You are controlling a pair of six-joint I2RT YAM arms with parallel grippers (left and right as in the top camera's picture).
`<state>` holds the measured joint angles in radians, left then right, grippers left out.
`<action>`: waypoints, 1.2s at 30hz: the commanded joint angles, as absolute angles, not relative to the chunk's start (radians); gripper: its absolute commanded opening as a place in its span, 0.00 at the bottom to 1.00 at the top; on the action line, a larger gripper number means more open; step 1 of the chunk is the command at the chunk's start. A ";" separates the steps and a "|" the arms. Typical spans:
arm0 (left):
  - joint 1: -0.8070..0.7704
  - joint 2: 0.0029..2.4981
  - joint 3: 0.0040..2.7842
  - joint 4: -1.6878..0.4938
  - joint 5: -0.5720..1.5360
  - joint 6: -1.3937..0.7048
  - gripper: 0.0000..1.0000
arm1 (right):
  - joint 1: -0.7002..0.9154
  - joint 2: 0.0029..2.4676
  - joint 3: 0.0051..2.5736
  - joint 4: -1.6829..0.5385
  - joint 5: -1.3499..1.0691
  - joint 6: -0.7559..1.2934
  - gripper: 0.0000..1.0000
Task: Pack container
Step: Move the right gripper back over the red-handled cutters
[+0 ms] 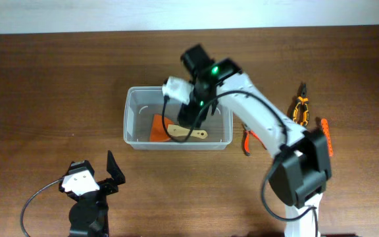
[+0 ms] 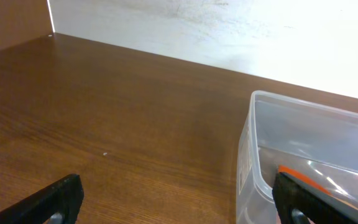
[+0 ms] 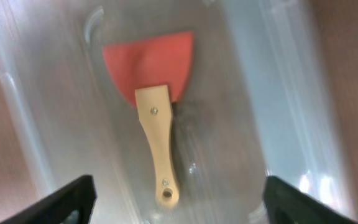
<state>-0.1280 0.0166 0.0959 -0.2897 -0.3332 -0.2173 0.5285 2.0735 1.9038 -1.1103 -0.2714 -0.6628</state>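
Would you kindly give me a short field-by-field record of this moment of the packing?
container: clear, open-topped, mid-table
contents: orange scraper with wooden handle, lying flat, unheld
right gripper: open, above the orange scraper
left gripper: open, apart from the container, holding nothing
outside: orange-handled pliers and red-handled tool on the table by the right arm

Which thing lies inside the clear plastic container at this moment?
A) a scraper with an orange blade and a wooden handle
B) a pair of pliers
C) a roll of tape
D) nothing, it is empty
A: the right wrist view shows the scraper lying flat on the bottom of the container, while the pliers lie outside it.
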 commanded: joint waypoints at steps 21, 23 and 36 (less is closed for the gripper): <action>-0.131 0.012 0.093 -0.292 -0.337 -0.208 0.99 | 0.065 2.004 2.117 -1.571 -0.093 -0.413 0.41; -0.131 0.012 0.093 -0.292 -0.337 -0.208 0.99 | 0.057 2.004 2.002 -1.503 -0.078 -0.441 0.41; -0.131 0.012 0.093 -0.292 -0.337 -0.208 0.99 | 0.051 2.004 1.518 -1.190 -0.048 -0.492 0.34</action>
<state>-0.1280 0.0166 0.0959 -0.2901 -0.3336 -0.2173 0.0574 2.0037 1.5639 -1.2091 -0.0635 -0.4843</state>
